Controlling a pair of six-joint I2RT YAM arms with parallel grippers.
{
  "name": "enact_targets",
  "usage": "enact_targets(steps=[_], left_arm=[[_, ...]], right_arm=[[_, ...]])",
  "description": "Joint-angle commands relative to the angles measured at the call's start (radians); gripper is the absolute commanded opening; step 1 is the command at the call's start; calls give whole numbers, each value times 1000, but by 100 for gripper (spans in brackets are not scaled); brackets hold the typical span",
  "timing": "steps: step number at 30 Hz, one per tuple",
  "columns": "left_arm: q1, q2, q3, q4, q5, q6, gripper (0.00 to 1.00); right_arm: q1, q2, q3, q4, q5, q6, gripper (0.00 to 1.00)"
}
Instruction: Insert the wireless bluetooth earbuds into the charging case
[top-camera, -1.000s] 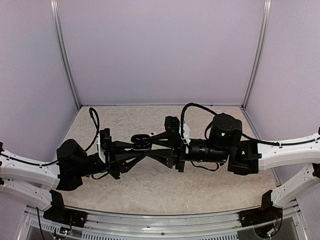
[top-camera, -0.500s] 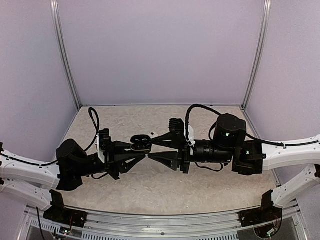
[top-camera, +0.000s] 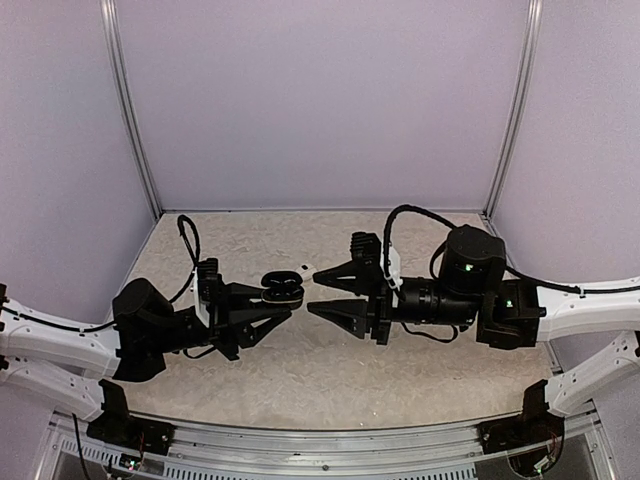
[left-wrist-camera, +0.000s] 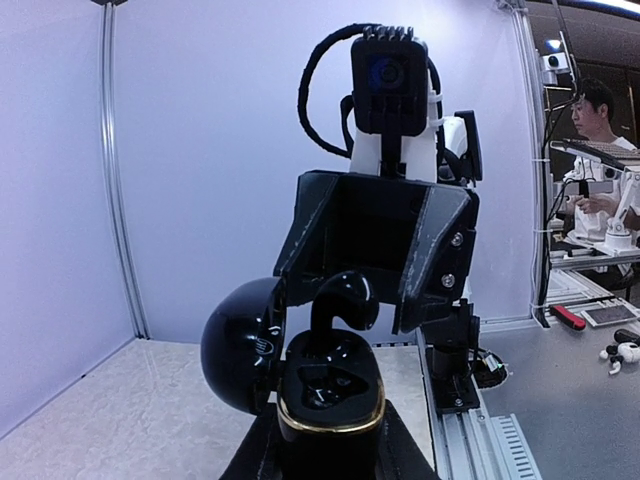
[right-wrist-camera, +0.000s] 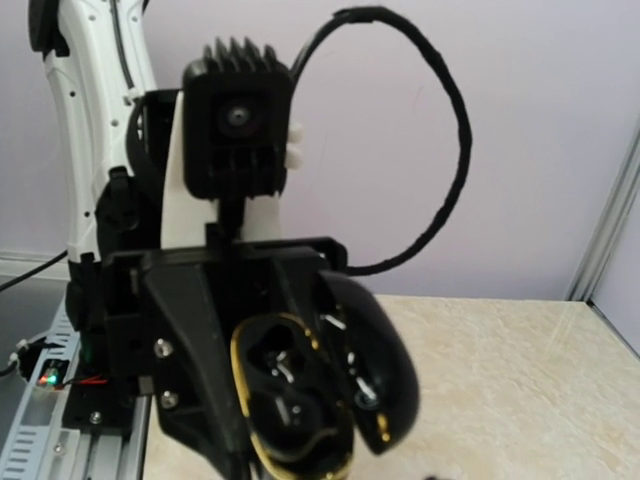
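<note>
Earbud (left-wrist-camera: 340, 300), black, stands in the open case (left-wrist-camera: 330, 400), which my left pincer (top-camera: 278, 303) clamps above the bench (top-camera: 300, 370). My right pincer (top-camera: 311, 293) stands with jaws apart, just beside the case.

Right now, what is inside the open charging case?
A glossy black earbud stands in the charging case, its upper part above the gold rim. Deeper inside it is dark; a second earbud cannot be confirmed.
</note>
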Motion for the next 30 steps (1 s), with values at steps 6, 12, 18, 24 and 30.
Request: enact_targets(steps=[6, 12, 18, 24, 30], left_arm=[[-10, 17, 37, 34, 19, -2, 0], [-11, 19, 40, 33, 20, 1, 0], [-10, 25, 41, 33, 21, 5, 0], [-10, 30, 44, 33, 23, 9, 0], [-10, 24, 44, 28, 23, 11, 0]], right_arm=[[-6, 30, 62, -21, -16, 21, 51], [-5, 46, 82, -26, 19, 25, 52], [-6, 60, 93, -24, 41, 32, 52], [-5, 86, 107, -35, 54, 41, 52], [-6, 101, 110, -42, 70, 44, 51]])
